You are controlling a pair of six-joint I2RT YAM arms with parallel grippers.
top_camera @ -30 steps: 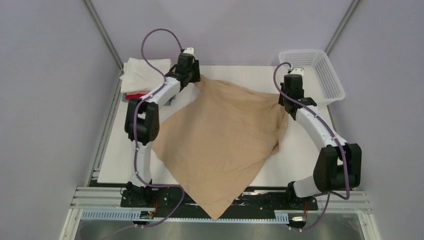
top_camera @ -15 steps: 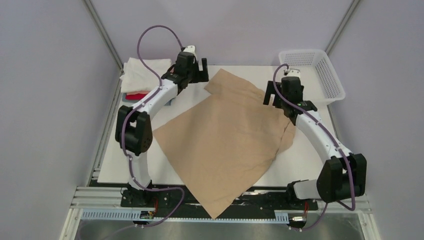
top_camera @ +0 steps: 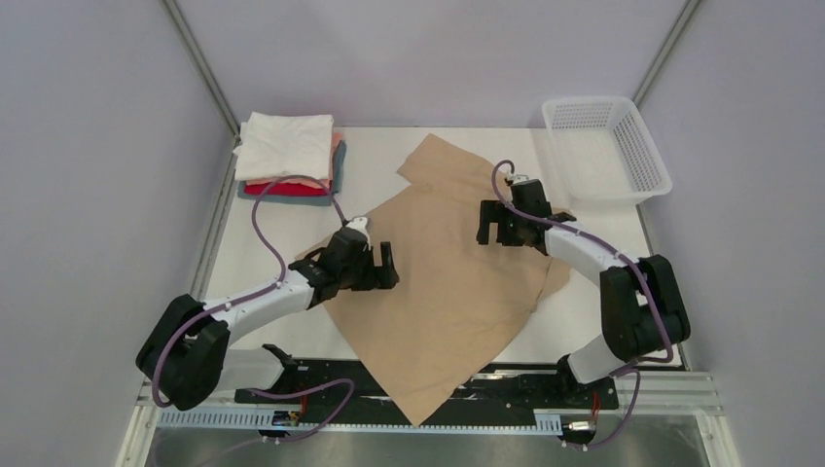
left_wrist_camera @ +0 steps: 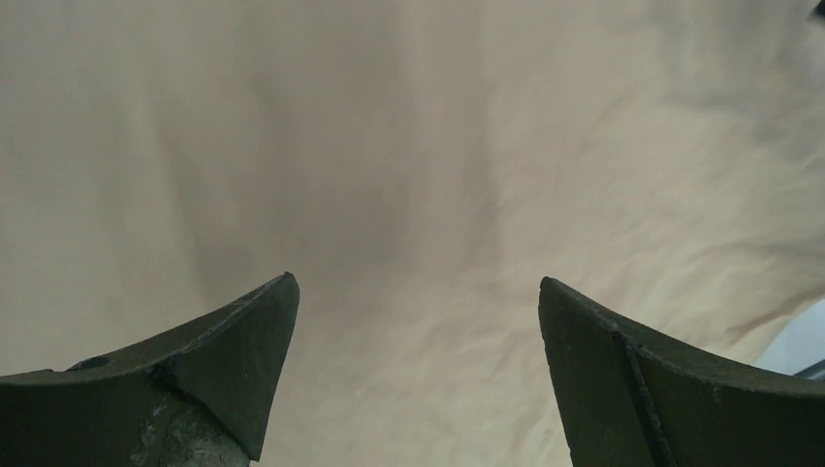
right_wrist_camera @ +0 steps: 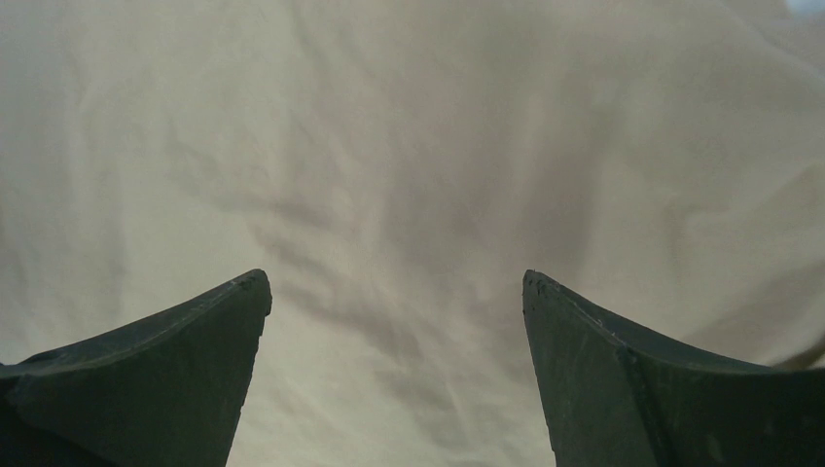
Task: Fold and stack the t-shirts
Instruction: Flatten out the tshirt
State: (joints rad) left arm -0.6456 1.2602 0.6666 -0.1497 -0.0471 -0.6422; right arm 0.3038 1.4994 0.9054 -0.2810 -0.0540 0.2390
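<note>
A tan t-shirt lies spread flat across the middle of the table, one corner hanging over the near edge. My left gripper hovers open over its left part, and tan cloth fills the left wrist view. Over the shirt's upper right part my right gripper is open too, with only tan cloth under its fingers. Neither gripper holds anything. At the table's back left corner sits a stack of folded t-shirts, white on top, with pink, red and blue-grey edges showing below.
A white mesh basket stands at the back right corner. Bare white table shows between the stack and the tan shirt. The metal rail with the arm bases runs along the near edge.
Both grippers let go of the tan shirt's far corners and drew back toward the middle. The shirt dropped flat. The left arm no longer covers the stack.
</note>
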